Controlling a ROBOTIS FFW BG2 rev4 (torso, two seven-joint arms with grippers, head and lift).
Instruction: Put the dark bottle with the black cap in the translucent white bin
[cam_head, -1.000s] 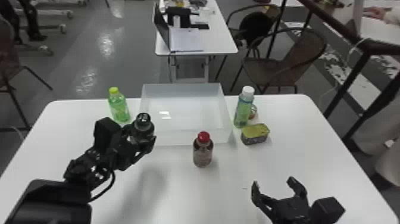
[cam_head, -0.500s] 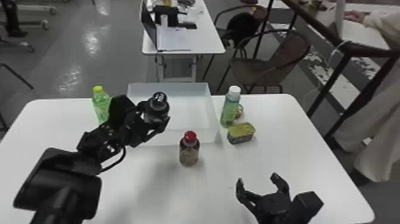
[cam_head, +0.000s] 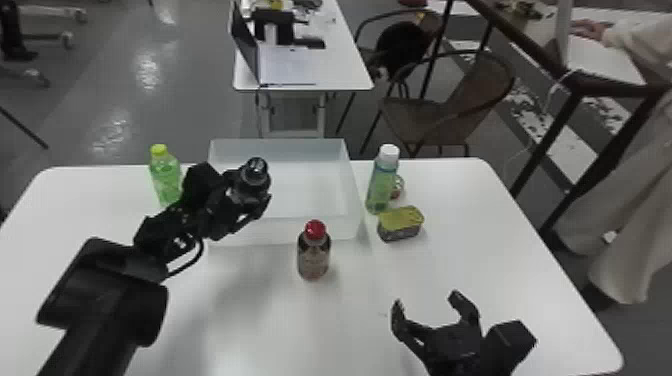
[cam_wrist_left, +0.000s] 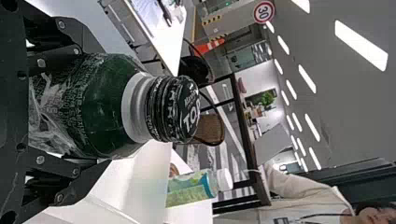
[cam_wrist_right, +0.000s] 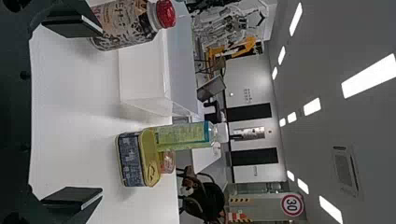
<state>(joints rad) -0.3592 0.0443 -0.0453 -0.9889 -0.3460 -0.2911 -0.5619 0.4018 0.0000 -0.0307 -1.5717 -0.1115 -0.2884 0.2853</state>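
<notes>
My left gripper (cam_head: 245, 205) is shut on the dark bottle (cam_head: 253, 180), holding it over the left part of the translucent white bin (cam_head: 286, 231). In the left wrist view the dark green bottle (cam_wrist_left: 105, 102) with its black cap lies between the fingers of my left gripper (cam_wrist_left: 70, 112). Parked low over the table's right front, my right gripper (cam_head: 430, 310) stands open and holds nothing; its two fingers stand wide apart in the right wrist view, my right gripper (cam_wrist_right: 72, 121) there.
A red-capped bottle (cam_head: 314, 255) stands just in front of the bin. Left of the bin is a green bottle (cam_head: 166, 177). To its right stand a white-capped bottle (cam_head: 382, 182), a small jar (cam_head: 398, 187) and a yellow-topped tin (cam_head: 400, 223).
My left gripper, with the dark bottle, has moved right relative to the bin, from its left edge to over its left part. The head view has shifted somewhat; the right gripper stays open.
</notes>
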